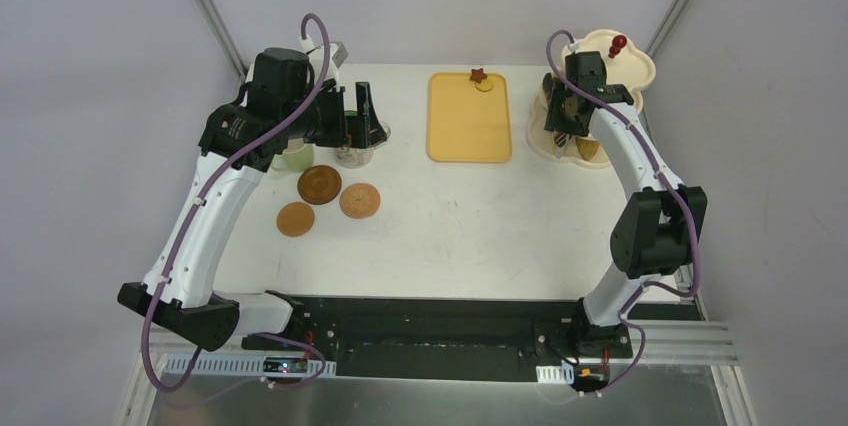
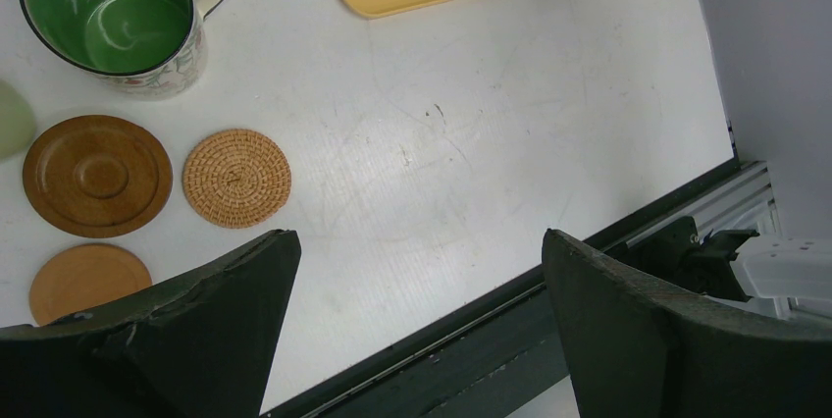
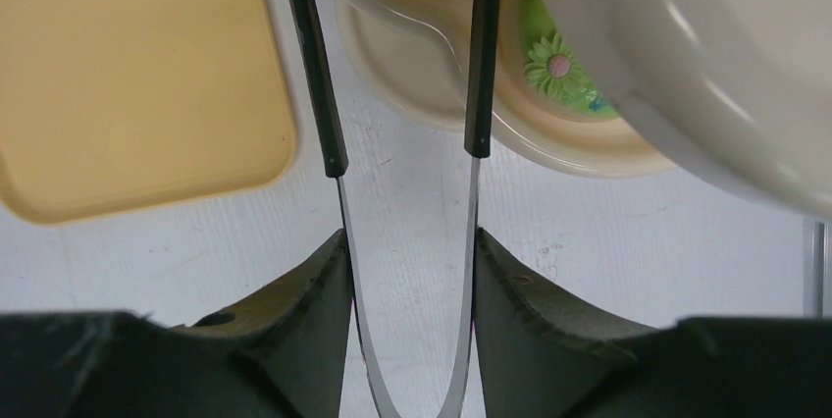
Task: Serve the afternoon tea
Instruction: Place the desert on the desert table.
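Note:
My left gripper point(image 2: 422, 256) is open and empty, hanging above the table near the mugs. The green-lined patterned mug point(image 2: 108, 16) stands upright beside three round coasters: dark wood point(image 2: 96, 175), woven point(image 2: 236, 178) and light wood point(image 2: 86, 281). My right gripper point(image 3: 412, 251) is opening around the black tongs point(image 3: 334, 143), whose arms reach to the lower tier of the cream stand point(image 3: 442, 65). The tips of the tongs are out of frame. A green daisy pastry point(image 3: 554, 70) lies on that tier. The stand point(image 1: 640, 71) with its red knob point(image 1: 617, 44) is at the back right.
The yellow tray point(image 1: 468, 116) lies mid-back with a small star pastry point(image 1: 480, 77) at its far end. A pale mug point(image 1: 292, 158) stands left of the patterned one. The right arm's elbow point(image 1: 655, 231) hangs over the table's right edge.

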Controlling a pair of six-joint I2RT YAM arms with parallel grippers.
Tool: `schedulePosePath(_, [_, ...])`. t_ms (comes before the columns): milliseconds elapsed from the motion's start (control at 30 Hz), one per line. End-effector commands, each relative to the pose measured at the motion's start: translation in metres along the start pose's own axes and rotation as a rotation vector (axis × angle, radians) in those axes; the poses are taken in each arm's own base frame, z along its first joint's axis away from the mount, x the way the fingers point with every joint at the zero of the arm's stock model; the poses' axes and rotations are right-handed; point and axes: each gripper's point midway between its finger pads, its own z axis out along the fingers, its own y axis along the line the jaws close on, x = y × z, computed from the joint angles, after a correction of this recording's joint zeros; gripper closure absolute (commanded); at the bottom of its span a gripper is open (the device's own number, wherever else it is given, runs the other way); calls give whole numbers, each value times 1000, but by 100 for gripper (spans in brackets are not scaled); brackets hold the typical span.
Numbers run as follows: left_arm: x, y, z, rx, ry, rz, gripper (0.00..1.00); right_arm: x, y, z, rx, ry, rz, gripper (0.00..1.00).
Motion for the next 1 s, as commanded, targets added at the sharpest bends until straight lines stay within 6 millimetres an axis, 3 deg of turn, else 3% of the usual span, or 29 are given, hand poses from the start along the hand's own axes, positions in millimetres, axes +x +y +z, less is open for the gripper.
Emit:
schedulePosePath(0, [-8, -10, -7, 31, -36, 21, 0, -15, -3, -7, 10, -58, 5, 55])
schedulePosePath(967, [-8, -9, -7, 31, -36, 22, 0, -10, -7, -4, 24, -60, -12, 49])
